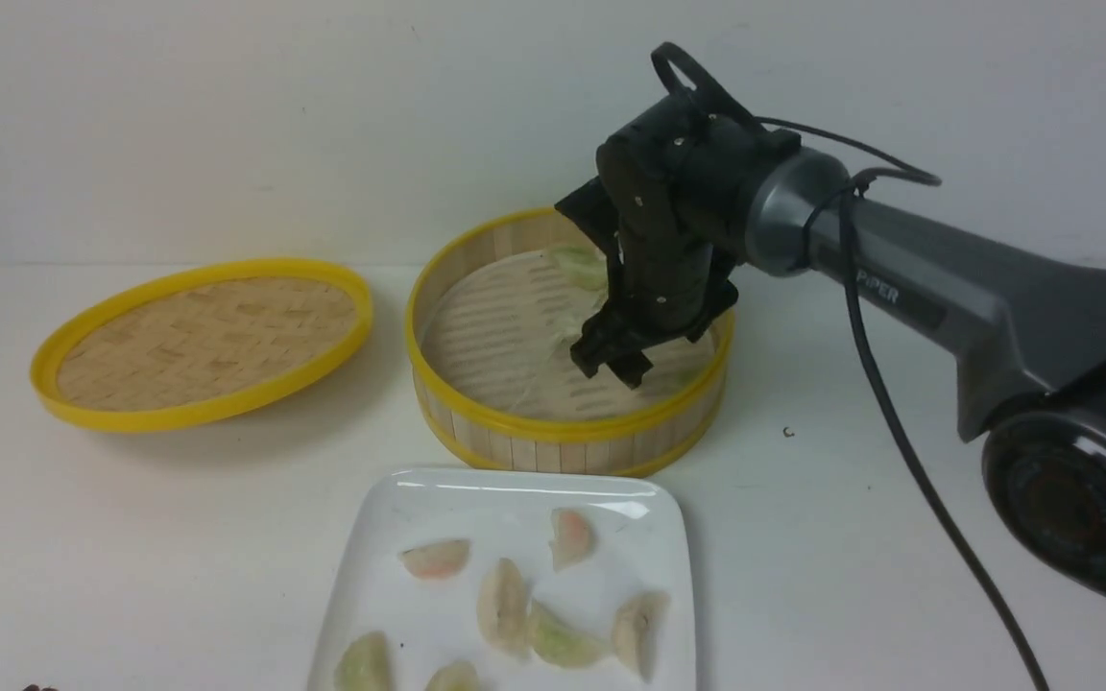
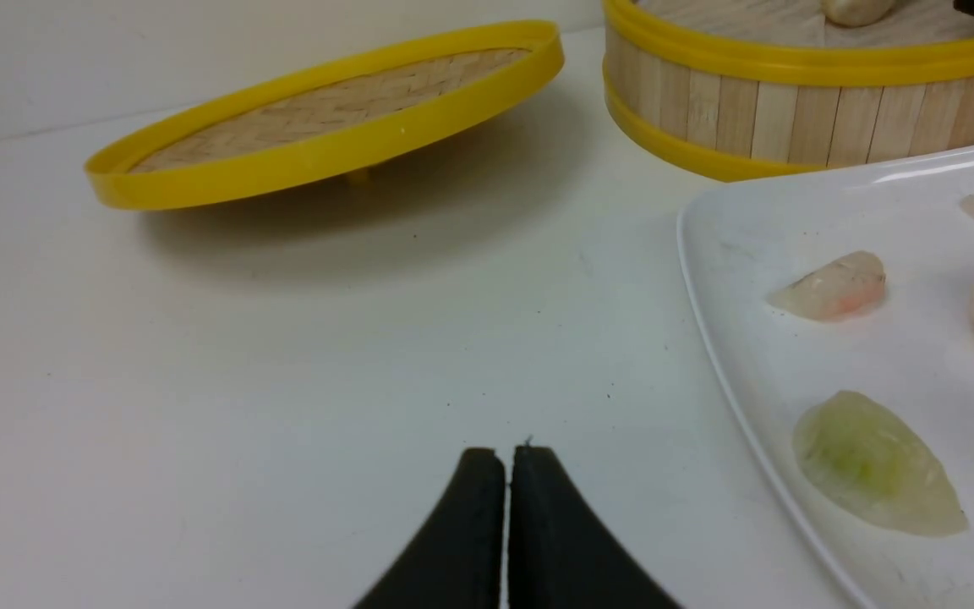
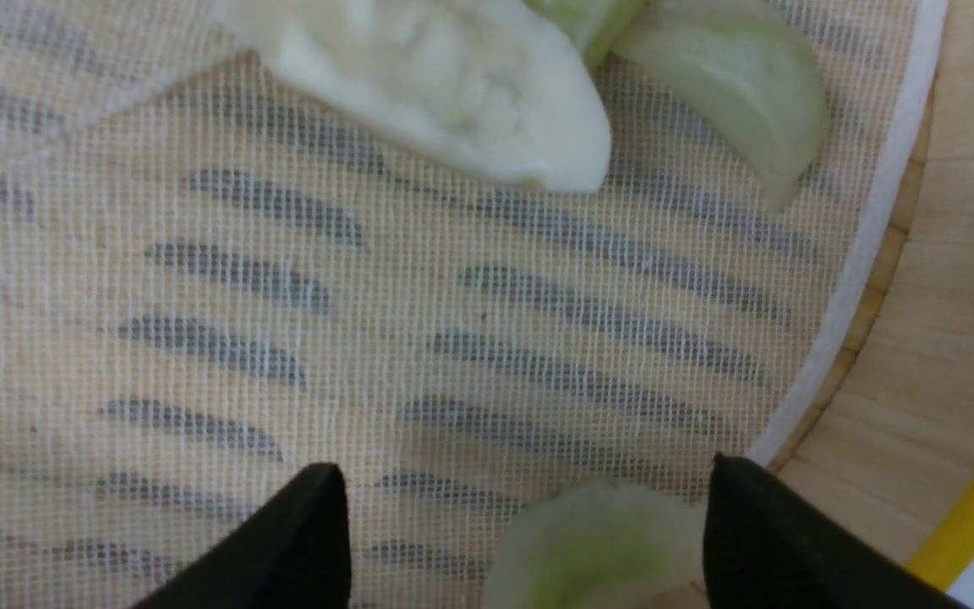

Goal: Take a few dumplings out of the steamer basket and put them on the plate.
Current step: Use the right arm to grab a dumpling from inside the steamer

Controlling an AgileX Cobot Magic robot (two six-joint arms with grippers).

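Risks pinching liner or jamming on basket wall toward the right table edge, right gripper spread astride dumpling.

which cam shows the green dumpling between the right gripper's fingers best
The right wrist view: the green dumpling lies close up on the liner, between the open right gripper fingertips. In the front view the gripper's body mostly hides it. The left wrist view shows the steamer basket outer wall, not this dumpling.

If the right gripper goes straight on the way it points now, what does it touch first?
The right gripper would probably meet the pale green dumpling between its open fingertips, then the liner beneath; depth is unclear.
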